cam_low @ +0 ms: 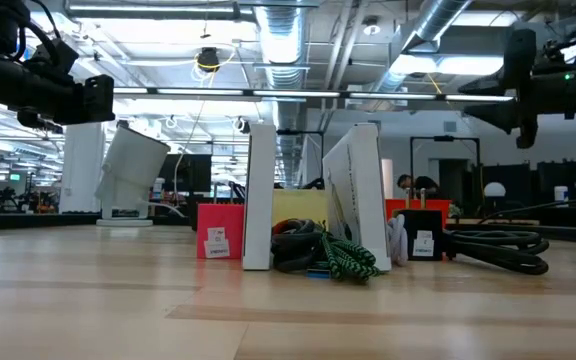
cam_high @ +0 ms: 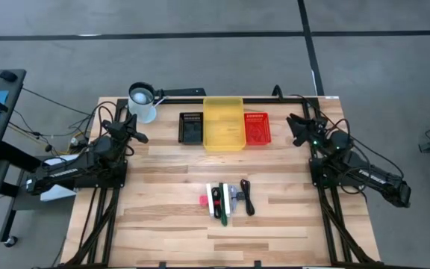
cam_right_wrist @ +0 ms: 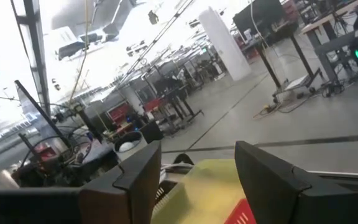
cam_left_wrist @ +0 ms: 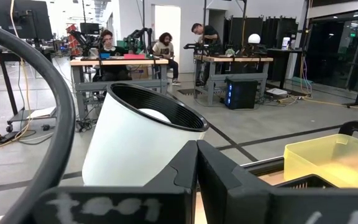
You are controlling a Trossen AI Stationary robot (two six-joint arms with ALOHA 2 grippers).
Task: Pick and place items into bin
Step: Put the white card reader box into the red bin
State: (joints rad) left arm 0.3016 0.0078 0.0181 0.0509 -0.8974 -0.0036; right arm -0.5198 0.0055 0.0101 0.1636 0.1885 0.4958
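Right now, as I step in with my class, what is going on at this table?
Nothing is being handled. The left pincer, shut, and the right pincer, open, both hang empty near the table's far corners. The items, including a black coiled cable and a green-and-black braided cable, lie clustered mid-table. The yellow bin sits at the far edge between a black tray and a red tray.

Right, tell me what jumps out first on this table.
The yellow bin at the table's far edge, flanked by a black tray and a red basket. Nearer the front, a small cluster of items lies together. A white lamp sits near the left claw.
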